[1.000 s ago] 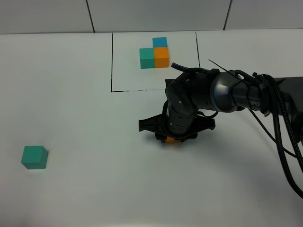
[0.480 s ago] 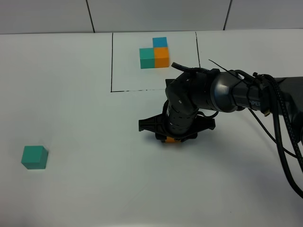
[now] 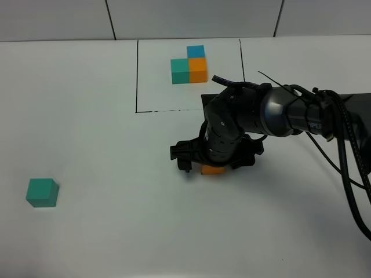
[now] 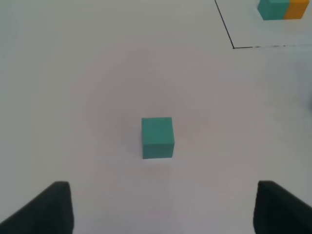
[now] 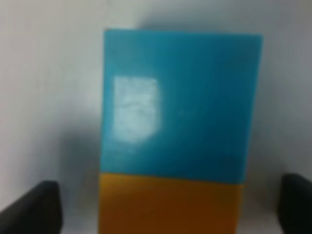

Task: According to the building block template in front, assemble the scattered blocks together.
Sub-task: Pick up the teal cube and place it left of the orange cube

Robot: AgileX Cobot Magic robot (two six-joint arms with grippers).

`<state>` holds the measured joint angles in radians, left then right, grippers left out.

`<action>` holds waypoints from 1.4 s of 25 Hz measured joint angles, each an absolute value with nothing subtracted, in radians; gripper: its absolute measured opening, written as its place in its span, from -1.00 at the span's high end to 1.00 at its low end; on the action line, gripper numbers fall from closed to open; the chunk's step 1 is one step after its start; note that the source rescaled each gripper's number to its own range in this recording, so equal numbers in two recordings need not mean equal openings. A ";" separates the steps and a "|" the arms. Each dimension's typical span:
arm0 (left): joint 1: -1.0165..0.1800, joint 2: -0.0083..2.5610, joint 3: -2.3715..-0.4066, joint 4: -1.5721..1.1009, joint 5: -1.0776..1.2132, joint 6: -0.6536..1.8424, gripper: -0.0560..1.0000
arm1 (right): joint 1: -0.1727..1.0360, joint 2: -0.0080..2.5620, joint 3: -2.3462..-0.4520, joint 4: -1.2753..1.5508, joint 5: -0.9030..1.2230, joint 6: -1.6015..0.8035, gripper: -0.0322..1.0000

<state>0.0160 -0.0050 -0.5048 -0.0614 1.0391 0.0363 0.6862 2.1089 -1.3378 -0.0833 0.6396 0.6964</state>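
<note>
The right arm [image 3: 278, 116] reaches in over the middle of the desk [image 3: 104, 145]. Its right hand [image 3: 212, 161] hangs low over two of the scattered blocks. The wrist view shows the blue block [image 5: 180, 102] and the orange block [image 5: 170, 204] lying edge to edge, one face flush against the other. The hand's fingers stand wide apart, clear of both sides and gripping nothing. Judging by that, the blue-orange joint of the L is made.

The building block template [image 3: 188, 70] sits at the far side, inside its thin black outline [image 3: 137, 75]. There, teal sits beside orange and blue behind orange. One piece is left to bring in: the teal block [image 3: 42, 192] rests alone near the front left, well apart from the pair. The left hand [image 4: 163, 207] is held back from it, pointing toward it, with its fingers spread and nothing between them, so the pickup is not yet begun. The teal block has to land against the orange block's free side.

The desk is plain, matte white and bare apart from these things. Behind it stands a pale wall [image 3: 58, 17] of panels split by dark seams. Black cables [image 3: 348, 174] trail off the arm at the right edge.
</note>
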 joint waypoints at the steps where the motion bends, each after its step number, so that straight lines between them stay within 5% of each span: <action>1: 0.016 -0.005 -0.505 -0.061 1.039 0.036 -0.43 | 0.685 2.103 -1.333 -0.084 0.646 0.689 -0.80; 5: 0.016 -0.005 -0.505 -0.061 1.039 0.036 -0.43 | 0.682 2.040 -1.314 -0.089 0.663 0.650 -0.98; 13: 0.016 -0.005 -0.505 -0.061 1.039 0.036 -0.43 | 0.635 1.798 -1.239 -0.082 0.676 0.500 -1.00; 26: 0.016 -0.005 -0.505 -0.061 1.039 0.036 -0.43 | 0.004 1.555 -1.119 -0.072 0.611 0.121 -1.00; 35: 0.016 -0.005 -0.505 -0.061 1.039 0.036 -0.43 | -0.063 1.371 -0.998 -0.054 0.552 0.025 -0.97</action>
<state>0.0160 -0.0050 -0.5048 -0.0614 1.0391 0.0363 -0.0625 1.3709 -0.9975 -0.0541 0.5517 0.0254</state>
